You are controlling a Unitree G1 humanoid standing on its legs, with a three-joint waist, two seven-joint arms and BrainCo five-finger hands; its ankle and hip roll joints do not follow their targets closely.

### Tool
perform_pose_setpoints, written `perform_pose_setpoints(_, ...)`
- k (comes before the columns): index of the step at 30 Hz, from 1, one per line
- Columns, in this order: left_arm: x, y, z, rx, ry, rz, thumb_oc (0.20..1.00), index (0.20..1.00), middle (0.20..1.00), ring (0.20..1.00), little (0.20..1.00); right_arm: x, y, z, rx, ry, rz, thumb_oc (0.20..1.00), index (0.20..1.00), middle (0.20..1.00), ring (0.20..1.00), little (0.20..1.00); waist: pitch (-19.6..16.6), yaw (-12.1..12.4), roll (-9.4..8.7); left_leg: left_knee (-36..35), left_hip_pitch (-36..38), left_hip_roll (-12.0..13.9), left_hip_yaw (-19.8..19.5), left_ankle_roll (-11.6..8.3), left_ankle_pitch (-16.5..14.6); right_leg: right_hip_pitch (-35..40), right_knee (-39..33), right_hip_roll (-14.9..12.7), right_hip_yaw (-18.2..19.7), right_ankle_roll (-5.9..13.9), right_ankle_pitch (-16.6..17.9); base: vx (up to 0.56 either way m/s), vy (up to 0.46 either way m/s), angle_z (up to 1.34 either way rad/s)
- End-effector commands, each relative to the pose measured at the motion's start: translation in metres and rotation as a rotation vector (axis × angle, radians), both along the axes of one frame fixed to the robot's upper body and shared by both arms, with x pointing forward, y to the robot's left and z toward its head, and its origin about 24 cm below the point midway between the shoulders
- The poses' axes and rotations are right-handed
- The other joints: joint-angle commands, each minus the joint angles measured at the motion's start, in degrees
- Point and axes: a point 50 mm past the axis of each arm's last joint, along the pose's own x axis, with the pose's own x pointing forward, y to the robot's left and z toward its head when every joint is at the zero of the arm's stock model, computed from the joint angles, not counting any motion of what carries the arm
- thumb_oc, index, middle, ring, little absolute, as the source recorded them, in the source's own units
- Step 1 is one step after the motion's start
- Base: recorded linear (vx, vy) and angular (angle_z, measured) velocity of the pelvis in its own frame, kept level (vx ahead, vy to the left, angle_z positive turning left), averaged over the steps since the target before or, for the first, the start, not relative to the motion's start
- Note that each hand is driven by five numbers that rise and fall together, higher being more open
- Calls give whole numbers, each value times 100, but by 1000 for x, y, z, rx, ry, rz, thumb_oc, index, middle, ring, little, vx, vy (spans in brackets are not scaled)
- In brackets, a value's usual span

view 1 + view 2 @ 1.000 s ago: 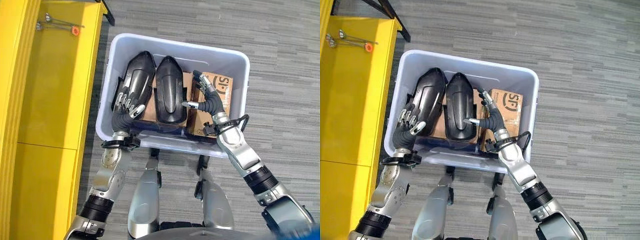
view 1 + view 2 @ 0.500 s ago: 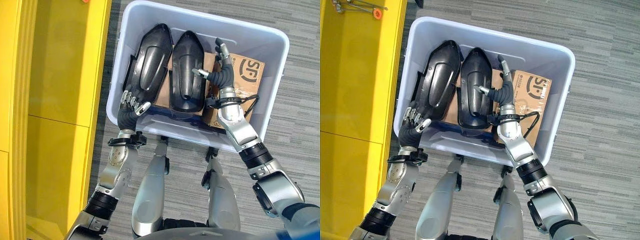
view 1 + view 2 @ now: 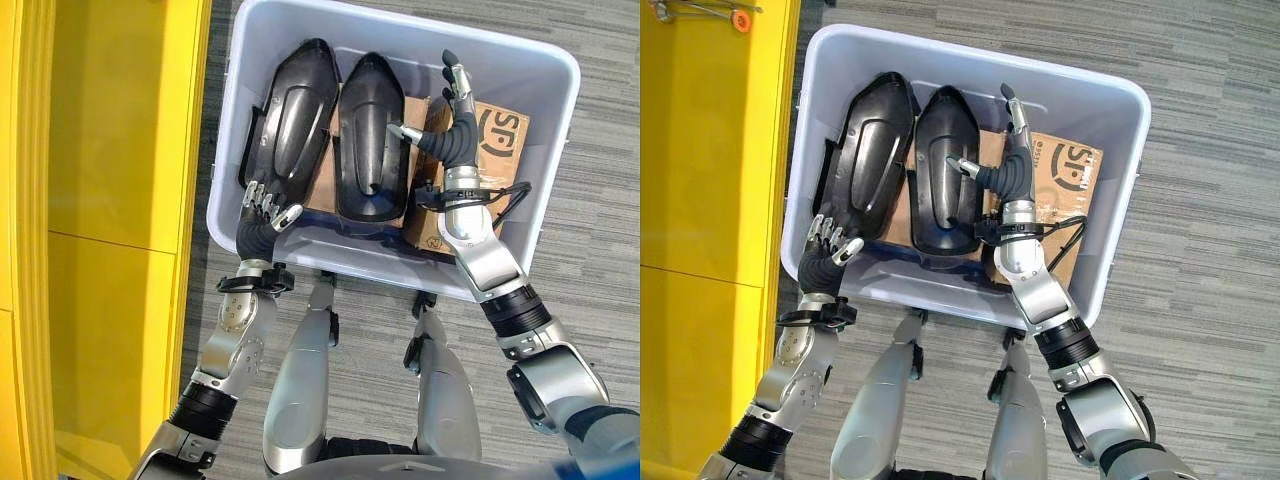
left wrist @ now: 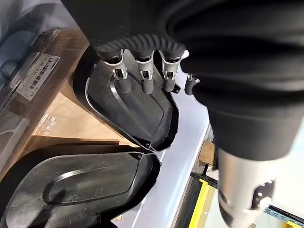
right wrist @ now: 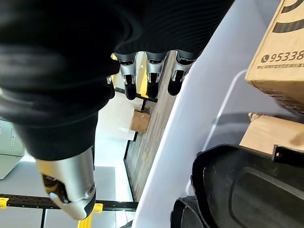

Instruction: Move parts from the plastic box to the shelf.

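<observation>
Grey carpet floor, yellow shelf [image 3: 110, 150] to our left | two black parts [image 3: 295, 120] lie in the plastic box [image 3: 560, 90], none moved | our left hand [image 3: 262, 205] relaxed on the nearer part's end, gripping nothing | right hand [image 3: 452, 125] straight-fingered over the cardboard box [image 3: 500, 130].
</observation>
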Motion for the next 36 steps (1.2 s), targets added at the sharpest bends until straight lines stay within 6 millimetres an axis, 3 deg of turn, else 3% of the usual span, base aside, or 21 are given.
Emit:
perform_pose_setpoints(1, -16, 7, 23, 20, -137, 14, 1000, 1000, 1000, 1000, 1000, -4, 6, 8, 2, -59, 26, 1000, 1000, 1000, 1000, 1000, -187, -80, 32, 277, -175, 504, 55, -273, -237, 18, 426, -708, 153, 285, 34, 0, 0, 0)
perform_pose_setpoints(14, -17, 5, 26, 7, -154, 19, 1000, 1000, 1000, 1000, 1000, 14, 3, -4, -3, 32, -38, 1000, 1000, 1000, 1000, 1000, -187, -56, 171, 193, -398, 471, 64, -283, -219, -260, 452, -689, 154, 283, 25, 0, 0, 0)
perform_pose_setpoints(36, -17, -6, 29, -19, -165, -35, 1000, 1000, 1000, 1000, 1000, 51, 3, -44, -83, 304, -126, 1000, 1000, 1000, 1000, 1000, -187, 46, 299, 85, -653, 461, 105, -289, -180, -603, 459, -629, 172, 274, 36, 0, 0, 0)
